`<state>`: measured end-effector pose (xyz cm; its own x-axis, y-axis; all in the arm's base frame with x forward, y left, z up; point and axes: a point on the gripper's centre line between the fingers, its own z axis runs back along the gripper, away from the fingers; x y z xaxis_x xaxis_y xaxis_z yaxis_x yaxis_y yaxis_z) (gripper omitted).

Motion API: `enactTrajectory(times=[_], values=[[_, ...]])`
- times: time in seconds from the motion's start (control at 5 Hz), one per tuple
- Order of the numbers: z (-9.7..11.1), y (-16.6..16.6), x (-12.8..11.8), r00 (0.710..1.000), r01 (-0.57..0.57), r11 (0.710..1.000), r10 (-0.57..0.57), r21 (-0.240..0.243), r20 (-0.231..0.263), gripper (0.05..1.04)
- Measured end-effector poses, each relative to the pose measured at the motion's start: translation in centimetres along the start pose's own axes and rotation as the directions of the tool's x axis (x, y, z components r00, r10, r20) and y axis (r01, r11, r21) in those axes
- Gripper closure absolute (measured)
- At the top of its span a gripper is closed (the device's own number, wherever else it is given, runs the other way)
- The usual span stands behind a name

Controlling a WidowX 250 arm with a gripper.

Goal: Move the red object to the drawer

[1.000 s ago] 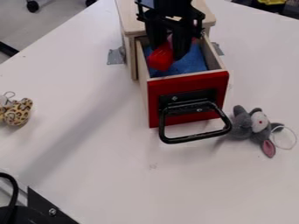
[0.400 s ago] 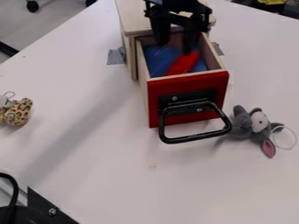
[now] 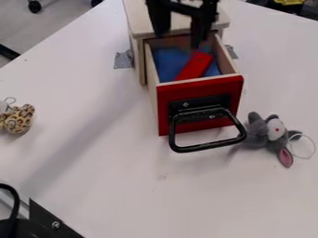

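Now that the tool [image 3: 179,40] has let go and lifted towards 12 o'clock, the red object [image 3: 196,66] lies by itself inside the open drawer [image 3: 199,87], at about 1 o'clock on the worktop [image 3: 93,186]. One second ago it was held between the fingers over the drawer; by the next frame they had parted and it was down inside. Tool state: open, nothing gripped, fingers apart above the back of the drawer.

Resting pose: on the blue lining [image 3: 169,65], long side slanting, far end pointing to 1 o'clock. Drawer position unchanged, handle [image 3: 208,146] facing 6 o'clock. The grey toy [image 3: 274,132], between 3 and 4 o'clock, has not moved.

Judgement: placement looks achieved. What remains is drawing the tool clear without knocking the drawer's walls; closing the drawer is not asked for.
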<state>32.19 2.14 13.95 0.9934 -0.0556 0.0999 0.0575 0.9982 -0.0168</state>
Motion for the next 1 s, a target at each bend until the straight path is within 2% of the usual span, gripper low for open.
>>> enactTrajectory(times=[0.2, 0.4, 0.6, 0.8, 1.0], values=[[2.3, 0.4, -1.7, 1.0, -0.014, 1.0, 0.015, 0.022, -0.018, 0.085], [3.5, 1.0, -3.4, 0.999, -0.014, 0.998, 0.018, 0.068, -0.05, 0.085], [3.9, 2.1, -5.1, 0.999, -0.019, 0.993, 0.025, 0.115, -0.048, 0.085], [3.6, 3.7, -6.0, 0.998, -0.041, 0.995, 0.045, 0.093, -0.042, 0.085], [3.6, 4.0, -6.1, 0.998, -0.043, 0.995, 0.047, 0.092, -0.039, 0.085]])
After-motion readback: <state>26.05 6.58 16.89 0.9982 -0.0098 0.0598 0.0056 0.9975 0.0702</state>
